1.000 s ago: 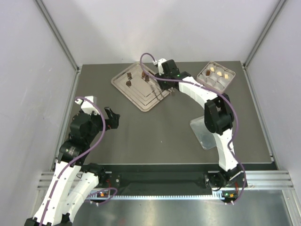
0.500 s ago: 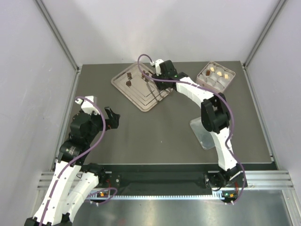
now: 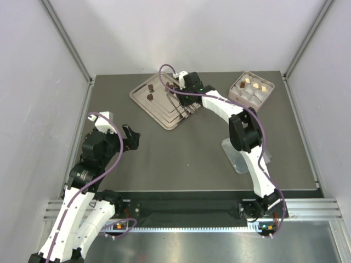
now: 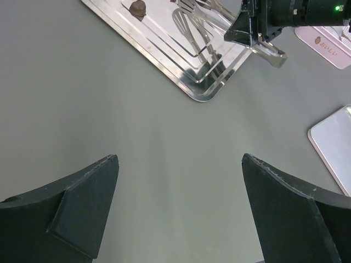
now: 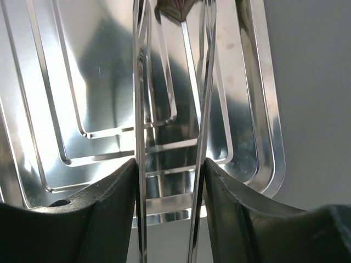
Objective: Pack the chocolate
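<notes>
We see a dark chocolate piece (image 5: 173, 8) at the very top of the right wrist view, lying on the steel tray (image 3: 159, 113) between the two blades of the metal tongs (image 5: 140, 137). The tips run to the frame edge, so we cannot tell whether they already touch it. The right gripper (image 5: 170, 183) has its fingers closed on the tongs and presses the blades partway together.

From above, we make out two more dark pieces (image 3: 149, 97) on the far left part of the tray, clear of the arm. The arm may hide others on the tray.

Far to the right stands the pink box (image 3: 265, 98), well apart from the tray. Several of its white cups are filled with pale pieces (image 3: 256, 85) and at least one dark piece, while the nearer cups look unfilled.

The clear lid (image 3: 233, 156) lies flat on the table (image 3: 181, 159) near the right arm's elbow, not on the box. The left gripper (image 3: 130, 137) hangs over bare table on the left with its fingers spread wide, holding nothing.

We judge the packing to be roughly half done. The dark pieces on the tray have yet to be carried over, and the lid probably goes on last.
</notes>
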Robot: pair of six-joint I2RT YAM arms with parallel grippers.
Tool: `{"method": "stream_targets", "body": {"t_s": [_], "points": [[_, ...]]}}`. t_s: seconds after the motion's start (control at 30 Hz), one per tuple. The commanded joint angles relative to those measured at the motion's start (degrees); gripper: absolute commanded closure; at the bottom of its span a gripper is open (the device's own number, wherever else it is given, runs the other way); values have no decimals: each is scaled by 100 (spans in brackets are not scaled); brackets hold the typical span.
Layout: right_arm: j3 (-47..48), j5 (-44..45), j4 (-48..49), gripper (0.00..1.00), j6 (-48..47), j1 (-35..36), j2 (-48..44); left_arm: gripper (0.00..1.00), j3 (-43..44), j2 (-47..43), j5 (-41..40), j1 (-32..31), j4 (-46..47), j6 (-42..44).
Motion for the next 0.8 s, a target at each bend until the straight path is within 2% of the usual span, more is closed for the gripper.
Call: {"method": "stream_targets", "body": {"t_s": [0.0,0.33,0.77], "points": [[445,-145,283,52,109,108,79,1,40,-21,60,28,304,48],[384,-118,195,60,65,108,-166,1,40,-47,51,28,313,39],[-837,-83,133,66,206,108,-1370,1,40,-56,-37,28,277,22]]}}
